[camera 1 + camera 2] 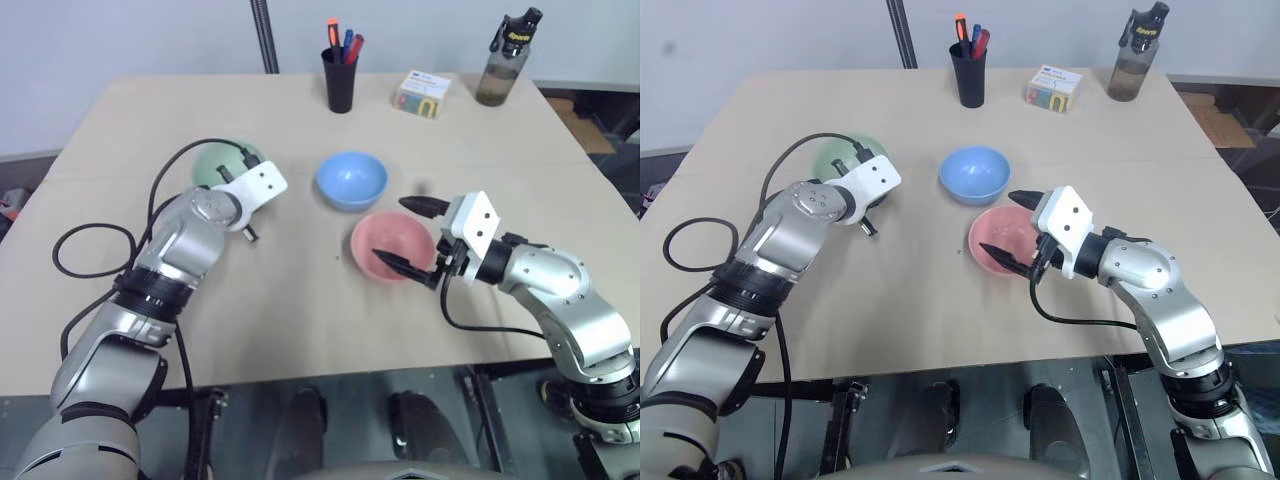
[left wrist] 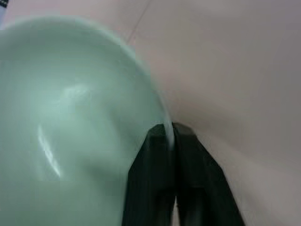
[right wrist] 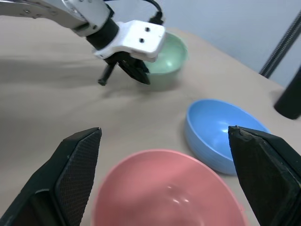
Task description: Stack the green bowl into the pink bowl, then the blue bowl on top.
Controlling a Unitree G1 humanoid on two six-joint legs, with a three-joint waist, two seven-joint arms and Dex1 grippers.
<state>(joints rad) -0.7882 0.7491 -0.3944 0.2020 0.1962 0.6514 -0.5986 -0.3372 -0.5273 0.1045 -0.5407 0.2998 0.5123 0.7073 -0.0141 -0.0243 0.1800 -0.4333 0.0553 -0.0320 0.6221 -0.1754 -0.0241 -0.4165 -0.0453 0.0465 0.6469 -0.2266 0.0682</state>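
The green bowl (image 1: 214, 161) sits at the table's left, and my left gripper (image 2: 171, 135) is shut on its near right rim, one finger inside and one outside. Right of it in the middle stands the blue bowl (image 1: 351, 178), upright and empty. The pink bowl (image 1: 392, 242) rests just in front of the blue one. My right gripper (image 1: 392, 230) hovers at the pink bowl's right side, open, with one finger above the far rim and one over the near rim, holding nothing. In the right wrist view the left gripper (image 3: 138, 73) shows at the green bowl (image 3: 170, 51).
At the back of the table stand a black cup of pens (image 1: 339, 80), a small colourful box (image 1: 421, 94) and a dark bottle (image 1: 503, 62). A black cable (image 1: 88, 240) loops over the table's left part. A metal pole (image 1: 265, 35) rises behind.
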